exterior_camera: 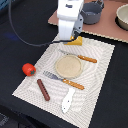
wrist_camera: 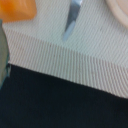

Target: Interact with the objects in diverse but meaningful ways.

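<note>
Where the exterior view comes closest to the camera, a black surface (exterior_camera: pixel 15 95) carries a pale striped mat (exterior_camera: pixel 97 80), and on the mat's near part lie a white knife-shaped piece (exterior_camera: pixel 68 100) and, toward the exterior view's left of it, a brown sausage (exterior_camera: pixel 43 89). Just off the mat's edge on that same side, the small red tomato (exterior_camera: pixel 28 69) sits on the dark cloth. Farther in, an orange-handled fork (exterior_camera: pixel 63 80) lies at a slant just in front of the tan round plate (exterior_camera: pixel 68 66), which rests flat near the mat's middle. Beyond the plate, an orange-handled knife (exterior_camera: pixel 81 57) lies close by its far rim. Behind that, the white arm (exterior_camera: pixel 69 17) hangs over the mat's far edge, its claw (exterior_camera: pixel 71 39) low and just beside the yellow-orange bread loaf (exterior_camera: pixel 75 42); whether the claw is parted or pressed together cannot be told from either view. In the wrist view, the loaf shows as an orange blur in one corner, with the knife's metal blade on the striped mat nearby. Farthest back, on a tan board (exterior_camera: pixel 107 27), stands one grey-blue pot (exterior_camera: pixel 92 12), and a cream-coloured bowl (exterior_camera: pixel 123 16) is cut off at the exterior view's right edge.
</note>
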### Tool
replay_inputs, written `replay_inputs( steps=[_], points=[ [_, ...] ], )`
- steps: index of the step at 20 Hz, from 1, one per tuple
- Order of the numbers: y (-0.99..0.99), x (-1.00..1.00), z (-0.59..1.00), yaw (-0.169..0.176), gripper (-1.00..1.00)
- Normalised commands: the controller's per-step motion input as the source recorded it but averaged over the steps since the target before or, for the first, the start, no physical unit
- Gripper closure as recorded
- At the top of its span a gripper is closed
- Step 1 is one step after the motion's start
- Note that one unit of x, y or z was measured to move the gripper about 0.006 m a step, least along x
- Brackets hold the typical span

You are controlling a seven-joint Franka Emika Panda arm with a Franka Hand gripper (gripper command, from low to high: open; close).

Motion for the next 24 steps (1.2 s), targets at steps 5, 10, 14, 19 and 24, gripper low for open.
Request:
replay_inputs(
  steps=[5, 10, 14, 19, 24],
  points=[
    [-0.51, -0.87, -0.17, -0.007, -1.0],
    [-0.62, -0.53, -0.02, -0.092, -1.0],
    [-0.66, -0.38, 0.0, -0.115, -1.0],
    [-0.63, -0.31, 0.0, -0.122, -1.0],
    [-0.45, -0.3, -0.1, -0.094, -1.0]
  ],
)
